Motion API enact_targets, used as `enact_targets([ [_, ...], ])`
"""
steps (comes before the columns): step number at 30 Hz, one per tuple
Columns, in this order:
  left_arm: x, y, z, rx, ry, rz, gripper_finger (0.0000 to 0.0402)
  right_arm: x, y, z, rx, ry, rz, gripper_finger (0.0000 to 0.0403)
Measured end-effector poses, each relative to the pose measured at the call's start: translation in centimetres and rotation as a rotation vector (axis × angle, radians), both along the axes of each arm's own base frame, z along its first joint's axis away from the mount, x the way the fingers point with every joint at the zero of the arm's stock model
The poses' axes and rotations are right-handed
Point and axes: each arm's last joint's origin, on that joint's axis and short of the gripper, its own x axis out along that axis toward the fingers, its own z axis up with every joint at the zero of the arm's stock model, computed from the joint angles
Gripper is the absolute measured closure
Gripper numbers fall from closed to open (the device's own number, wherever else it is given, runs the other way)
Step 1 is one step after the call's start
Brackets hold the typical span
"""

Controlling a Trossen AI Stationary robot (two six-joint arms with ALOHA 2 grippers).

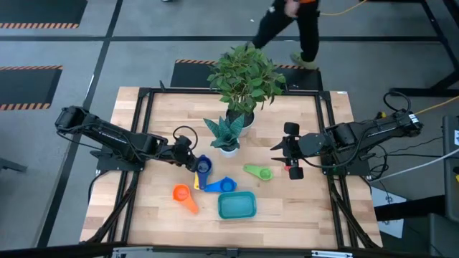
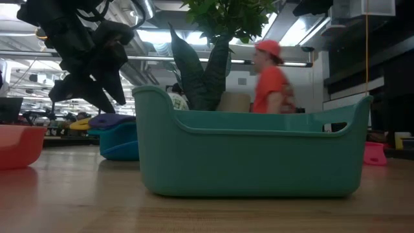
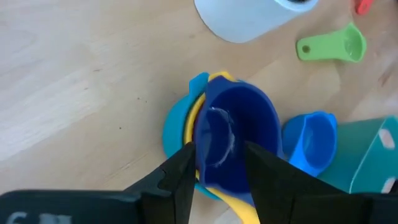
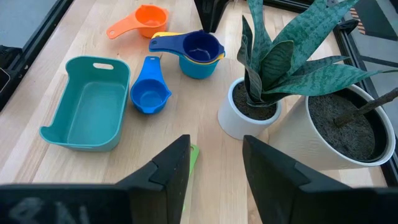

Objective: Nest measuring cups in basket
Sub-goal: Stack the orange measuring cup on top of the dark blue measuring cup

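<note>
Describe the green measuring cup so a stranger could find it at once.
Start at the teal basket near the table's front edge. Toward the plants and the right gripper lies the green measuring cup, alone on bare wood. Its neighbours are blue, yellow or orange and cluster left of it, except a red one just to its right.

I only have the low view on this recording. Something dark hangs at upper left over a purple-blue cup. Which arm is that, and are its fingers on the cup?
Observer: It is the left gripper. Its fingers hang above the dark blue cup, parted, not around it.
Operator: Is that cup alone?
Observer: No. It sits nested in a yellow cup and a light blue cup.
Operator: Anything in the basket?
Observer: The basket holds no cups.
Operator: Where is the other arm?
Observer: The right gripper is open, above the table near the green cup.
</note>
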Motion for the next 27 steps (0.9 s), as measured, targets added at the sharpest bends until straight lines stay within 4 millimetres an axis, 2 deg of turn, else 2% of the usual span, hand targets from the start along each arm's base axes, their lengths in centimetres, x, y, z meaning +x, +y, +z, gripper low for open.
enact_targets([
  [13,-0.2,-1.1,0.0,-0.252,0.052,-0.27,0.0275,0.0,0.0,0.0,0.0,0.0,0.0,0.025],
  [22,-0.3,-1.2,0.0,-0.274,0.059,-0.287,0.0275,0.0,0.0,0.0,0.0,0.0,0.0,0.025],
  [27,-0.4,-1.9,0.0,-0.355,0.075,-0.366,0.0275,0.0,0.0,0.0,0.0,0.0,0.0,0.025],
])
